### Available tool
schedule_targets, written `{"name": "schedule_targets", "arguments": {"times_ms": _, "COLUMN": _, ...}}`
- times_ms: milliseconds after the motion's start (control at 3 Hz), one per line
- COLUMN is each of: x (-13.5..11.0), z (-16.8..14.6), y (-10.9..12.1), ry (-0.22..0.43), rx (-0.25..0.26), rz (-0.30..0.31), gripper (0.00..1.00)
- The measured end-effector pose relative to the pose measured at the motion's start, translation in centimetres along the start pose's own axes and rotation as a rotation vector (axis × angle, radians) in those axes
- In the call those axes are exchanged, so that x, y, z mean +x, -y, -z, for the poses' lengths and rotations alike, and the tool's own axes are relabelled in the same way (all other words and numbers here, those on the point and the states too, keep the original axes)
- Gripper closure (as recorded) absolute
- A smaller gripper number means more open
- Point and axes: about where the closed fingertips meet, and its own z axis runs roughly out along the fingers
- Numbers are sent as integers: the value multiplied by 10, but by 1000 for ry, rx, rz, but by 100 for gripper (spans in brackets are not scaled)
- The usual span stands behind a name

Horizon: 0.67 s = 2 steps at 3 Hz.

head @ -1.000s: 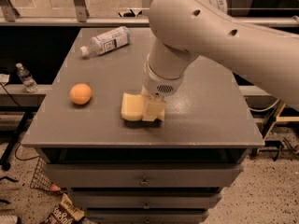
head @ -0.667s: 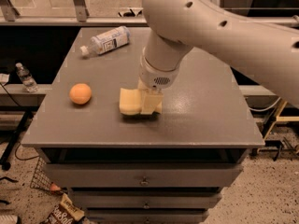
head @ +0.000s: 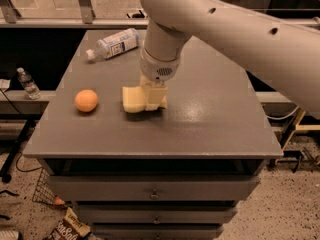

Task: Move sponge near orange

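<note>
At table centre: the sponge lies on the table, its right end beneath the gripper.
Gripper state: judged to be pinching the sponge's right end from above.
Bearing to target: the orange sits camera-left of the sponge, near but apart, with bare table between.
Long axis: roughly left-right, in line with the orange.
Obscured: the contact itself, since gripper and sponge are both pale yellow and merge.
Off route: a bottle lies on its side at the rear.
</note>
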Motion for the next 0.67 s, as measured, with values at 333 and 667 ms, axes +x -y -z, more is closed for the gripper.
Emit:
{"name": "schedule_targets", "arguments": {"times_ms": 333, "x": -13, "z": -4, "y": 8, "ry": 0, "rx": -18, "rz": 49, "gripper": 100}}
{"name": "schedule_targets", "arguments": {"times_ms": 667, "x": -30, "z": -12, "y": 15, "ry": 15, "rx": -36, "rz": 101, "gripper": 100}}
